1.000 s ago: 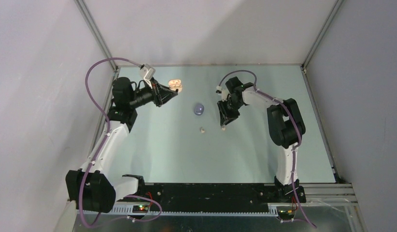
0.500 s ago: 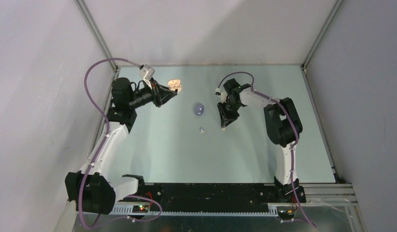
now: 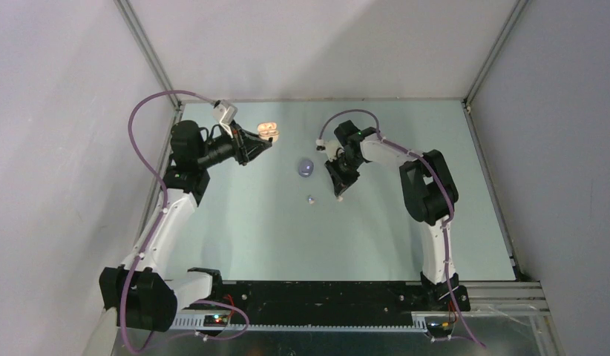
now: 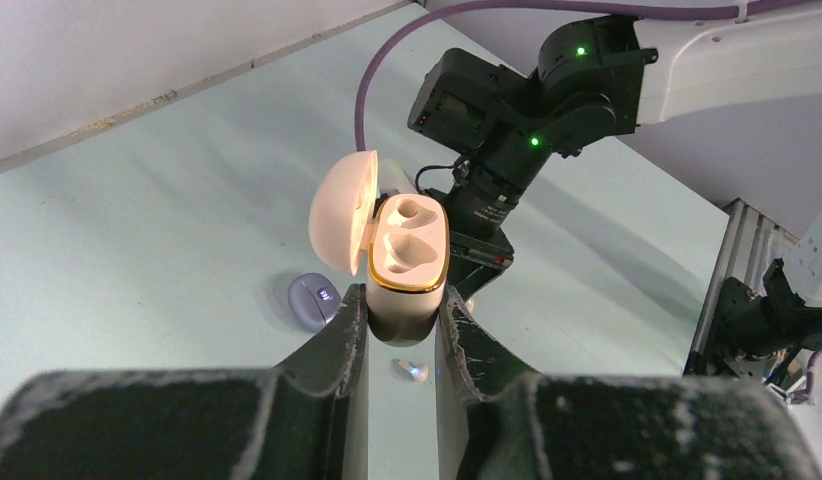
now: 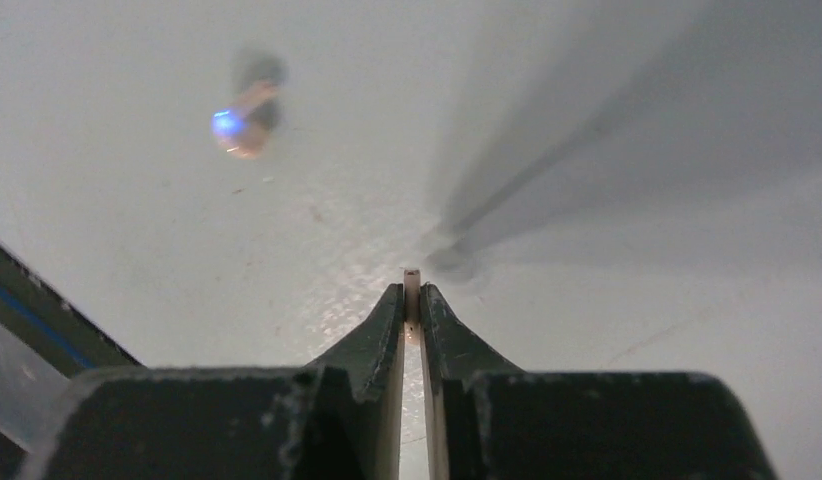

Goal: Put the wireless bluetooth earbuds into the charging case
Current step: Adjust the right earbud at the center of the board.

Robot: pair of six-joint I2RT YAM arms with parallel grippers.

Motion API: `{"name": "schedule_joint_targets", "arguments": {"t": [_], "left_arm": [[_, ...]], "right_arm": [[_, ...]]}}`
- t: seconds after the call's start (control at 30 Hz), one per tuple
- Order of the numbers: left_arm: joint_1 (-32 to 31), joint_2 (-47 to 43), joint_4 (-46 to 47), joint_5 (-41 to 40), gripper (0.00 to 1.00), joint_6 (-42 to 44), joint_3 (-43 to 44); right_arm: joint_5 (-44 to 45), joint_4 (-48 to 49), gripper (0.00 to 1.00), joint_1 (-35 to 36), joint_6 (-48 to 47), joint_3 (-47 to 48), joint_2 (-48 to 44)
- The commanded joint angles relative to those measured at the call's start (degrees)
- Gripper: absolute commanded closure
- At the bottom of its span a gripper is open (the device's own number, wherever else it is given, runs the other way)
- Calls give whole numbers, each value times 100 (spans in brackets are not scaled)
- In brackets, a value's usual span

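Pinching, right gripper (image 5: 412, 296): jaws nearly together on a thin cream bud (image 5: 412, 278), with only its end showing past the tips. It is low over the table (image 3: 406, 245); whether it is lifted off I cannot tell.
Left gripper (image 4: 402, 305): clamped on the body of the cream case (image 3: 268, 130), held up off the table at the far left.
Case: lid (image 4: 339, 210) swung back, both sockets (image 4: 405, 248) empty and facing up.
Loose bud (image 5: 242, 125): on the table just beside the right gripper, showing a blue light, with nothing touching it.
Purple case (image 3: 307, 167): closed, on the table between the arms, near the loose bud.
Step in hand: likely securing the pinched bud before carrying it to the case.
How to do it well: the hold is on a sliver at the very tips, so the bud may twist or slip. Lift straight and slowly, and check that the bud comes along. Pass over the purple case, not through it. Approach the sockets from the open side, away from the lid. Match the bud's shape to the socket and let go only once it sits in. The left arm should hold the case steady.
Progress: early; no bud is in the case.
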Motion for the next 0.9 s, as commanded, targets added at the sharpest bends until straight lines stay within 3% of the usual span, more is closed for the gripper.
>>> {"name": "schedule_joint_targets", "arguments": {"t": [0.0, 0.23, 0.37, 0.57, 0.67, 0.87], "left_arm": [[33, -214, 206, -47, 100, 50, -60], [28, -214, 331, -59, 100, -17, -155], [30, -171, 358, -56, 100, -48, -129], [32, -167, 268, -38, 100, -12, -67], [32, -162, 227, -32, 100, 17, -66], [33, -86, 235, -16, 100, -1, -6]], "right_arm": [[-894, -1058, 89, 189, -2034, 776, 134], [-1035, -3441, 90, 197, -6028, 1173, 273], [-517, -4392, 90, 289, -7167, 1294, 605], [-155, -4498, 89, 496, -7233, 1449, 949], [-244, -4157, 86, 541, -6789, 1588, 1084], [-467, -3366, 61, 411, -5753, 1900, 1091]]}}
